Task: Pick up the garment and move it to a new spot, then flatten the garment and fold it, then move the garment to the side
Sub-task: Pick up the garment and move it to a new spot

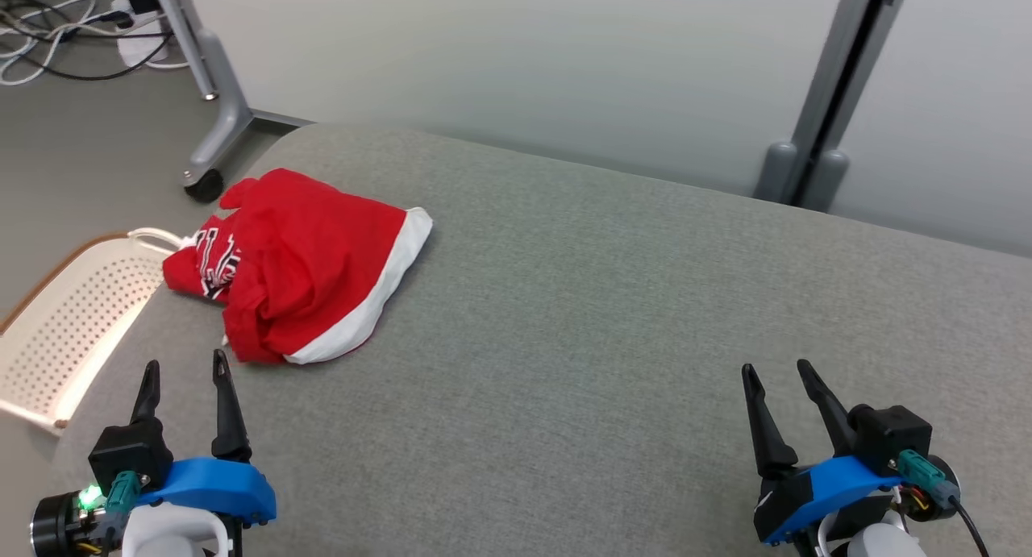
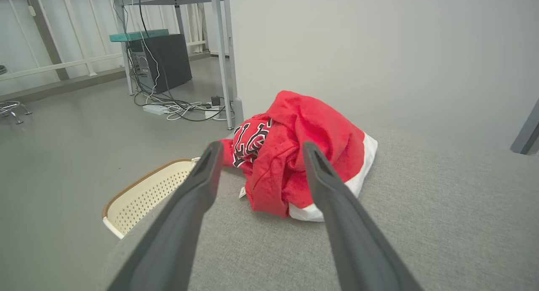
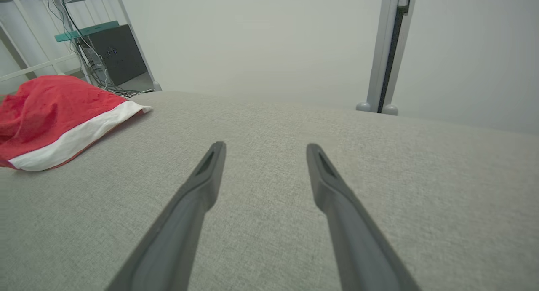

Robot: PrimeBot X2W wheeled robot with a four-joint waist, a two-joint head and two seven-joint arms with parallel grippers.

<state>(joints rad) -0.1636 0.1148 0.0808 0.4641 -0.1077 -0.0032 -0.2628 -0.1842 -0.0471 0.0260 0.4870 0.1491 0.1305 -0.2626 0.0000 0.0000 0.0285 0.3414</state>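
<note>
Here, a cream perforated basket (image 1: 56,331) stands on the floor beside the grey surface's (image 1: 605,315) left edge. The crumpled red, white-hemmed garment (image 1: 298,263) lies near that edge. The left end effector (image 1: 185,359) points at it, fingers apart, empty; the right end effector (image 1: 776,367), also apart, hovers well away.
</note>
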